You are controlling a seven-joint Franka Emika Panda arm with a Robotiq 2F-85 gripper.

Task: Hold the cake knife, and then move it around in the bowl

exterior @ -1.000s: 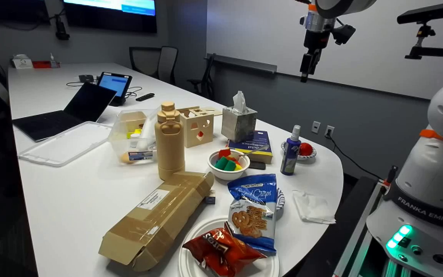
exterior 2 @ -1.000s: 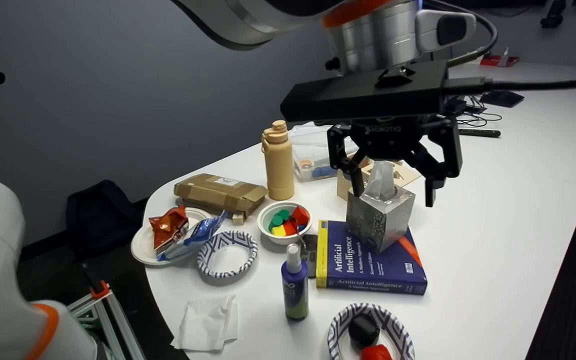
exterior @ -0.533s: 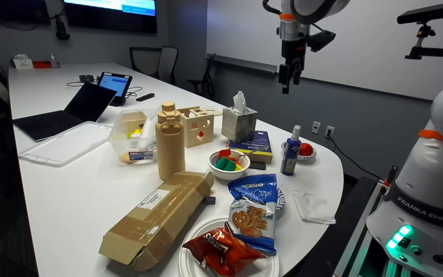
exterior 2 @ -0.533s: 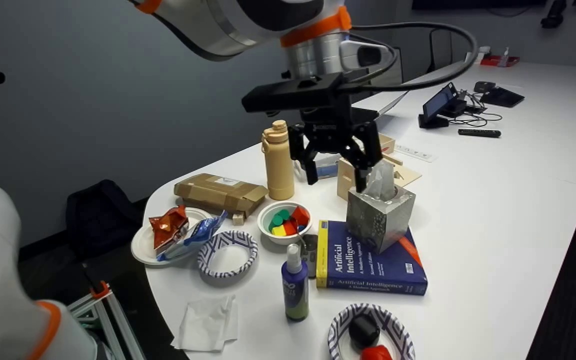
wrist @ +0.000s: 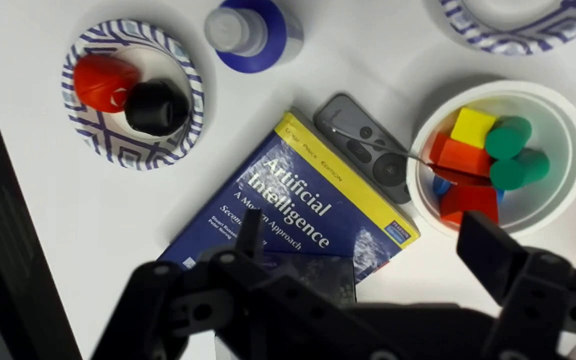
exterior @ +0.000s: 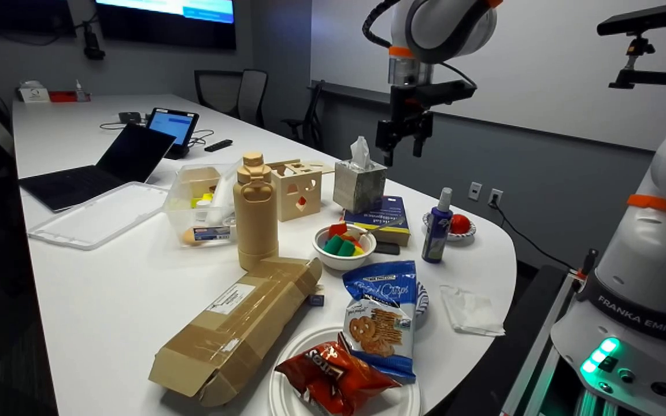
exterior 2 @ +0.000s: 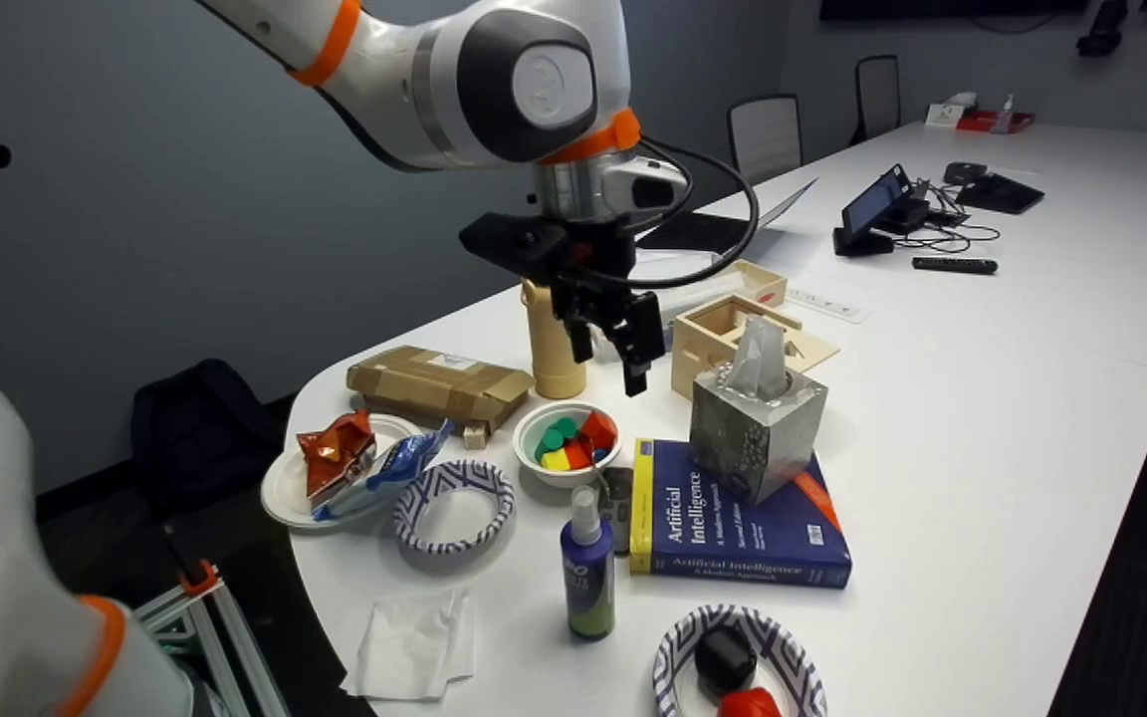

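The gripper (wrist: 360, 225) hangs higher than the blue book (wrist: 293, 200), jaws spread wide.
Near the book's yellow spine I see the white bowl (wrist: 563, 195) of coloured blocks (wrist: 468, 155); a metal utensil (wrist: 410, 155) dips into it, handle reaching over the grey remote (wrist: 360, 151) beside the book.

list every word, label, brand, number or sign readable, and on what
"LOW PRICE EDITION", book
"Artificial Intelligence", book
"A Modern Approach", book
"Second Edition", book
"Stuart Russell", book
"Peter Norvig", book
"PEARSON", book
"FRANKA EMIKA", robot base
"Pretzel Crisps", blue bag
"ORIGINAL", blue bag
"...ITOS", red bag
"...PO", spray bottle
Too small: carton label, tub label, tablet screen.
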